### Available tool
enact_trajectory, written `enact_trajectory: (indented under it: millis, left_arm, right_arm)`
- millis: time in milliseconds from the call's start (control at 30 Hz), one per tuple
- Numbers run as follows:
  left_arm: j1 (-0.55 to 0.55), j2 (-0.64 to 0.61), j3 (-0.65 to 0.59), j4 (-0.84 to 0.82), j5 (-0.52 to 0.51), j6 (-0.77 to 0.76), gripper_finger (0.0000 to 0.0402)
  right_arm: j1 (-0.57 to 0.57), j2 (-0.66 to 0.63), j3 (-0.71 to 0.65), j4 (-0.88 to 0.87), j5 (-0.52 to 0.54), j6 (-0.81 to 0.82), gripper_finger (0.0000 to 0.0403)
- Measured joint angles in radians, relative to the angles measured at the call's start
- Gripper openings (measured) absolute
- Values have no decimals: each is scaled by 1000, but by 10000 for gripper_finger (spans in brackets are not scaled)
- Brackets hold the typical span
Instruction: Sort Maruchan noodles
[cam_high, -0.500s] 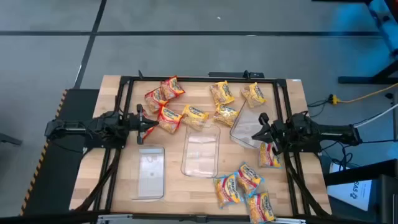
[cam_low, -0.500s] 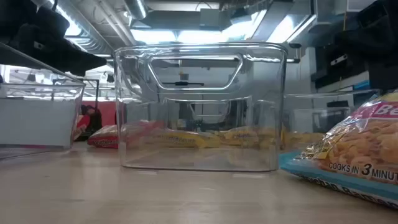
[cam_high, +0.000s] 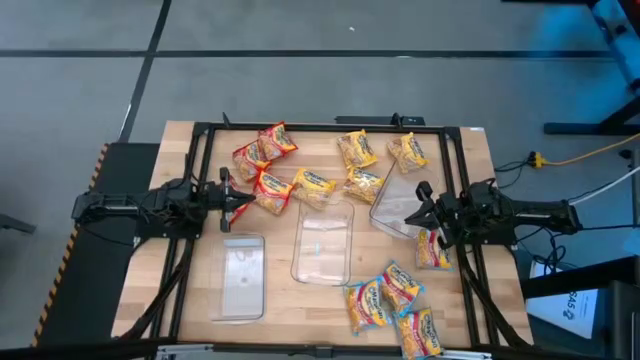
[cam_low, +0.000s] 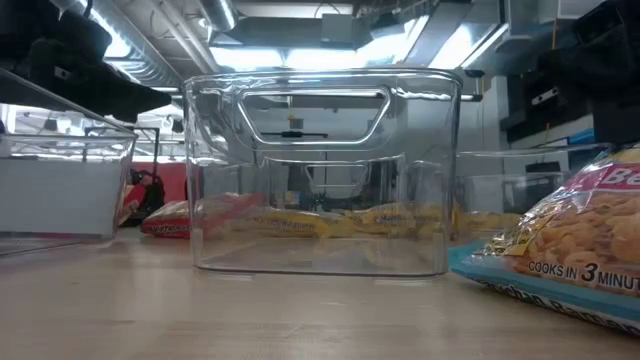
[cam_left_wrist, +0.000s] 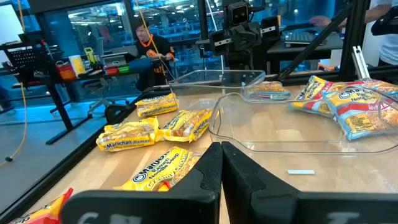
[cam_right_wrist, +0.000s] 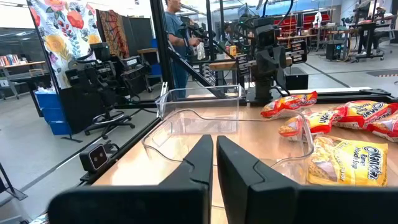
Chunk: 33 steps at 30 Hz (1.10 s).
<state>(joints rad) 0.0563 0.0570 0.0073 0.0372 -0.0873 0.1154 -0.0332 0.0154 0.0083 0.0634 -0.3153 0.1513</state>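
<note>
Left pincer (cam_high: 238, 199) clenched empty beside red Maruchan noodles (cam_high: 272, 190); right pincer (cam_high: 413, 210) clenched; visible in low view.

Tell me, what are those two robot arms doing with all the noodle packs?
Nothing is being held right now. The left gripper sits shut beside the red noodle packets, and the right gripper sits shut over the tilted clear tray. Yellow packets lie at the far side, blue-trimmed ones at the near side. The middle tray is empty, so sorting has not started.

Blue-trimmed noodle packet (cam_low: 570, 255) cut off at low view's edge
</note>
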Motion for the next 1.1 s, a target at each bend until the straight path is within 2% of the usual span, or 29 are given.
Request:
enact_trajectory:
  millis: [1100]
  left_arm:
    - [0,0,0,0,0,0,0]
  right_arm:
    - [0,0,0,1,10,42,21]
